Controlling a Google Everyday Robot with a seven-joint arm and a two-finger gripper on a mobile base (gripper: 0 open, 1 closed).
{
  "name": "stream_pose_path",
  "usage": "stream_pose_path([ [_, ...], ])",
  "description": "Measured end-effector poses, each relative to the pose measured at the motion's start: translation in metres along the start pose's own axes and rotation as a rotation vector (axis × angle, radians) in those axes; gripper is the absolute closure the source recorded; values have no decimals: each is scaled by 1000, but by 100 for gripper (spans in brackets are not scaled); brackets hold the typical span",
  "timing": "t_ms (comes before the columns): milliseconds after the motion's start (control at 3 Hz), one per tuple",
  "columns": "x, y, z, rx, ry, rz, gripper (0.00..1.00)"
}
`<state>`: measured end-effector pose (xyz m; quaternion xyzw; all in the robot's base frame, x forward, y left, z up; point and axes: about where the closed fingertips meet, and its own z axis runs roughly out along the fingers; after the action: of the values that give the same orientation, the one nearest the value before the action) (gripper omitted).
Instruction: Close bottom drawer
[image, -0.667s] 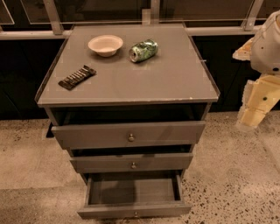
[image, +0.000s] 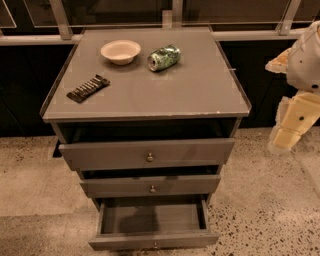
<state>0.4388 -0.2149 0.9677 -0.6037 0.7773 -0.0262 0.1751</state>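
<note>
The bottom drawer (image: 152, 241) is the lowest of three grey-brown drawers in the cabinet. It is pulled far out, its shallow box looks empty, and a small brass knob (image: 155, 245) sits on its slim front at the lower edge of the view. The middle drawer (image: 150, 185) and top drawer (image: 147, 152) each stand out a little. My gripper (image: 285, 137), cream-coloured, hangs at the right edge of the view. It is beside the cabinet and higher than its top, well apart from the bottom drawer and touching nothing.
On the cabinet top (image: 200, 90) lie a white bowl (image: 120, 51), a crushed green can (image: 163, 57) on its side and a dark snack bar (image: 88, 88). A dark wall with rails runs behind. Speckled floor (image: 265, 210) lies around the cabinet.
</note>
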Motion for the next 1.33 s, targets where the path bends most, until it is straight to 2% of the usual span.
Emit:
stream_pose_path([
  [333, -1, 24, 30, -2, -81, -14, 0],
  [667, 18, 58, 105, -64, -182, 41, 0],
  [1000, 41, 92, 196, -131, -240, 127, 0],
  [1333, 43, 83, 209, -88, -247, 144, 8],
])
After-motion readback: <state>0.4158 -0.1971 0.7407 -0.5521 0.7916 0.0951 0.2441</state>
